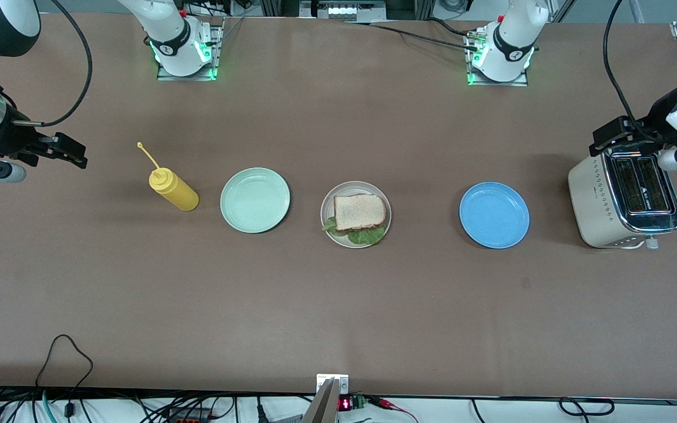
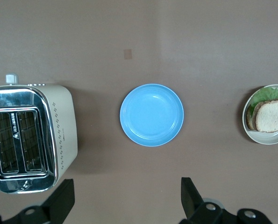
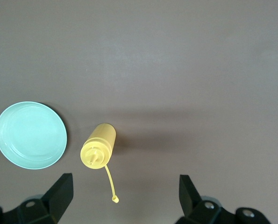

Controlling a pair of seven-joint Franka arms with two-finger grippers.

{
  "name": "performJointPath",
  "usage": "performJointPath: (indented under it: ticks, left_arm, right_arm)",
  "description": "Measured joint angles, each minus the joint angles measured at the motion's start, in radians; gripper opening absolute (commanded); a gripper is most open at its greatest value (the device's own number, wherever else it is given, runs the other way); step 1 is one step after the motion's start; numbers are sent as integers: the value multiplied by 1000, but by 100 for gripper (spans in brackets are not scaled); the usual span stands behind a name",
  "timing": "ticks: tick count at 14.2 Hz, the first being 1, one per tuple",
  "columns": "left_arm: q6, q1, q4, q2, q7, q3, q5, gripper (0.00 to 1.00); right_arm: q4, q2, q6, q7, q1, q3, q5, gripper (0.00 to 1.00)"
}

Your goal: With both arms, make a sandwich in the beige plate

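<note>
The sandwich (image 1: 361, 211) lies on the beige plate (image 1: 344, 189) in the middle of the table: an untoasted bread slice on top, with green lettuce (image 1: 368, 236) sticking out under it. The left wrist view catches the sandwich (image 2: 272, 115) and its plate (image 2: 265, 138) at the frame's edge. My left gripper (image 1: 612, 138) hangs open and holds nothing, up over the table beside the toaster; its open span shows as the left gripper (image 2: 127, 198). My right gripper (image 1: 62, 150) is open and holds nothing, over bare table at the right arm's end, seen as the right gripper (image 3: 124, 196) near the yellow bottle.
A mint-green plate (image 1: 255, 200) and a blue plate (image 1: 494, 214) flank the beige plate, both with nothing on them. A yellow squeeze bottle (image 1: 174, 189) stands beside the mint-green plate. A cream and chrome toaster (image 1: 620, 200) stands at the left arm's end.
</note>
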Motion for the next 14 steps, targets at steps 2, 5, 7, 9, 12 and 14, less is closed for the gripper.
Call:
performJointPath:
  ticks: [2, 5, 7, 9, 12, 14]
  left_arm:
    - [0, 0, -32, -23, 0, 0, 0, 100]
    - [0, 1, -60, -52, 0, 0, 0, 100]
    - [0, 1, -64, -63, 0, 0, 0, 100]
    - [0, 1, -69, -68, 0, 0, 0, 100]
    - [-2, 1, -75, -70, 0, -4, 33, 100]
    - [-8, 1, -76, -71, 0, -10, 44, 100]
  right_arm:
    - [0, 0, 0, 0, 0, 0, 0, 100]
    - [-1, 0, 1, 0, -1, -2, 0, 100]
    - [-1, 0, 2, 0, -2, -2, 0, 100]
    - [-2, 0, 2, 0, -2, -3, 0, 100]
    - [-2, 0, 2, 0, -2, -4, 0, 100]
    - [-2, 0, 3, 0, -2, -5, 0, 100]
